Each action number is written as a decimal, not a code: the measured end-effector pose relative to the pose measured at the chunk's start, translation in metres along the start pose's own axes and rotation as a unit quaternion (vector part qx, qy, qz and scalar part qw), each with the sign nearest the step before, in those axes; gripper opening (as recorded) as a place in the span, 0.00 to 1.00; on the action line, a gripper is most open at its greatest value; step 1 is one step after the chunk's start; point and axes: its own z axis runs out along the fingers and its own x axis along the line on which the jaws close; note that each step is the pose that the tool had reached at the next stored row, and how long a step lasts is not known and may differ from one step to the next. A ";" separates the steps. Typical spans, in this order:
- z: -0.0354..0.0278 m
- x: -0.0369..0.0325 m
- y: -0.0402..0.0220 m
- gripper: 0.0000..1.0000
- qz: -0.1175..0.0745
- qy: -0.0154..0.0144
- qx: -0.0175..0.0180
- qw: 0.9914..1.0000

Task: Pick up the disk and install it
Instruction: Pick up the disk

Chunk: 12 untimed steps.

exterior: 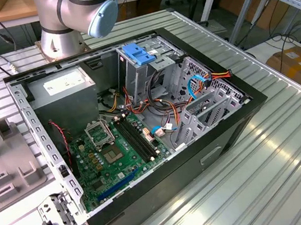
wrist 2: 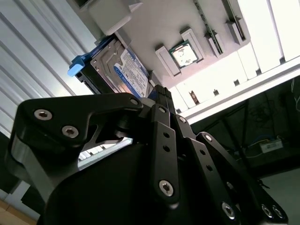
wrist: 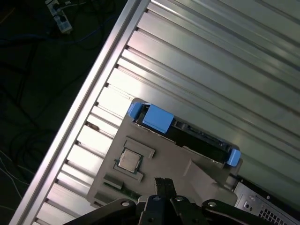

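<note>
The disk (wrist 2: 117,70) stands on edge in a slot of a grey holder tray (wrist 2: 154,28); it is silver with a white-and-blue label and blue side rails. In the first wrist view the disk (wrist: 199,139) shows edge-on between its two blue rail ends. My gripper (wrist 2: 161,90) hangs above the tray with its black fingers pressed together and nothing between them. In the first wrist view the gripper (wrist: 164,182) sits over the tray (wrist: 140,183), a short way from the disk and not touching it.
An open computer case (exterior: 222,136) lies on the ribbed metal table (exterior: 283,166), with a motherboard (exterior: 108,152), a grey power supply (exterior: 63,94) and a metal cage with a blue cap (exterior: 139,55). The tray (exterior: 11,167) lies at the exterior view's left and also holds a processor chip (wrist: 130,160).
</note>
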 end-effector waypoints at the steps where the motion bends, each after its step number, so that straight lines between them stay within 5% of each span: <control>1: 0.0000 0.0000 0.0000 0.11 -0.002 0.000 0.000 1.000; 12: 0.0000 0.0000 0.0000 0.11 -0.032 0.001 -0.001 0.999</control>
